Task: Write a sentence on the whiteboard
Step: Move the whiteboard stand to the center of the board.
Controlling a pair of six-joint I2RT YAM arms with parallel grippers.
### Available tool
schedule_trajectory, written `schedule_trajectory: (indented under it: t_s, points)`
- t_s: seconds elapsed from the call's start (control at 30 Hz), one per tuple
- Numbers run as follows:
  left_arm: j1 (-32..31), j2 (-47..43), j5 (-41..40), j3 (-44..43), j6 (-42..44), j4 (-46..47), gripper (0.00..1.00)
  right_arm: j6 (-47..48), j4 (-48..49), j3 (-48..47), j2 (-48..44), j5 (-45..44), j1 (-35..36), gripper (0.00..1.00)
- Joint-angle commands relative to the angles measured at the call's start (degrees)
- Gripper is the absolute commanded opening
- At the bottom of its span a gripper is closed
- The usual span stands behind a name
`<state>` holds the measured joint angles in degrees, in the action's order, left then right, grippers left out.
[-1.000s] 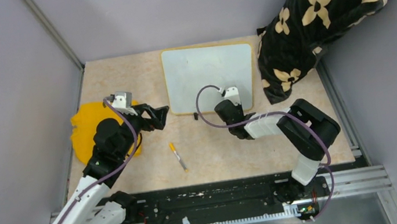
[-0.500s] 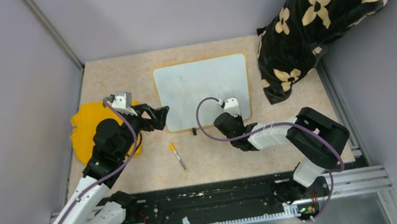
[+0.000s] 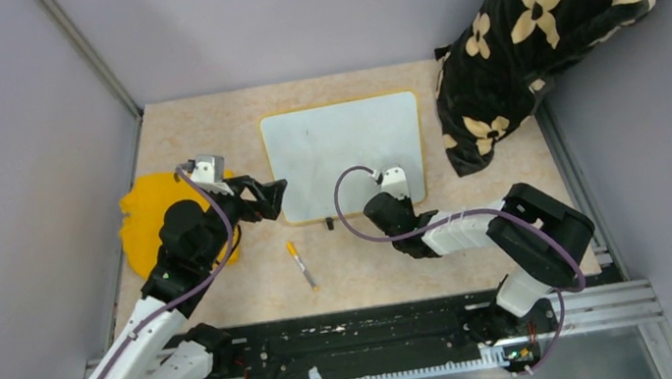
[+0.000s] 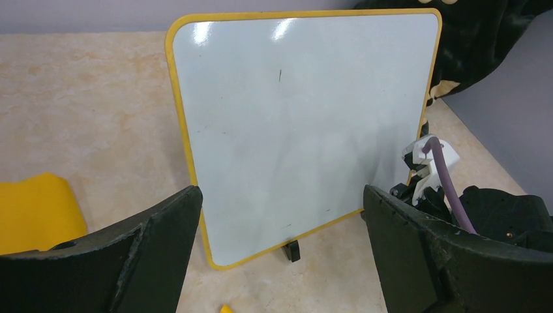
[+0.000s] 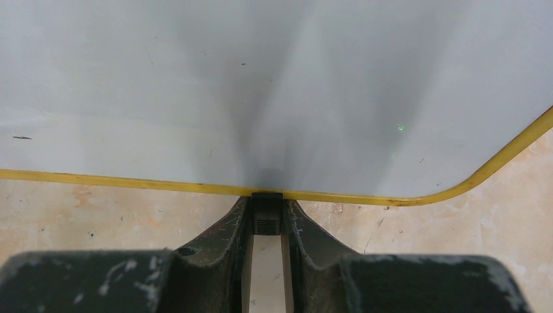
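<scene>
While pinching the small black foot (image 5: 267,210) on the near rim of the whiteboard (image 5: 274,91) with the right gripper (image 5: 267,228), sits low over the table (image 3: 206,138), fingers drawn close with only that foot between them. Meets the yellow rim right above the foot. Shows the board white, round-cornered and yellow-edged, mid-table toward the back, with a second black foot (image 4: 292,250) down on the tabletop further left. Looks tilted back in the left wrist view; cannot tell how steeply. Carries a short dark tick (image 4: 280,75) high on the white face. Hangs the left gripper (image 3: 274,198) spread wide, clamped on nothing, just beside the board's near left corner; not touching. Overlaps a yellow cloth (image 3: 144,226) at the table's left edge with that arm. Has a yellow marker (image 3: 301,264) flat on the table between the two arms, near the board's front rim but apart. Has a black cushion with cream flowers (image 3: 547,21) propped in the far right corner, just beside the board's right rim.
</scene>
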<state>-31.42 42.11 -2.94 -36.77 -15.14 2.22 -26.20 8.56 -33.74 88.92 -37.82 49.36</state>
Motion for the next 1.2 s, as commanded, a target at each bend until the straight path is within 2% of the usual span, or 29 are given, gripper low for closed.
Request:
schedule_trajectory:
  t_s: [0.0,0.03,0.27,0.9,1.17]
  points:
    - [-0.21,-0.10,0.23,0.39,0.37,1.82,0.99,-0.53,-1.13,0.54,-1.08,0.47,0.65,0.00]
    - [-0.18,-0.10,0.22,0.43,0.37,1.82,0.99,-0.78,-1.17,0.74,-1.24,0.60,0.65,0.00]
    - [-0.20,-0.10,0.30,0.40,0.37,1.82,0.99,-1.74,-1.17,1.93,-2.52,0.88,0.62,0.18]
    - [-0.22,-0.11,0.22,0.43,0.46,1.74,0.99,-2.19,-1.17,3.32,-3.53,0.98,0.63,0.47]
    - [-0.21,-0.10,0.24,0.48,0.46,1.79,0.99,-2.39,-0.41,6.24,-6.87,2.39,0.65,0.61]
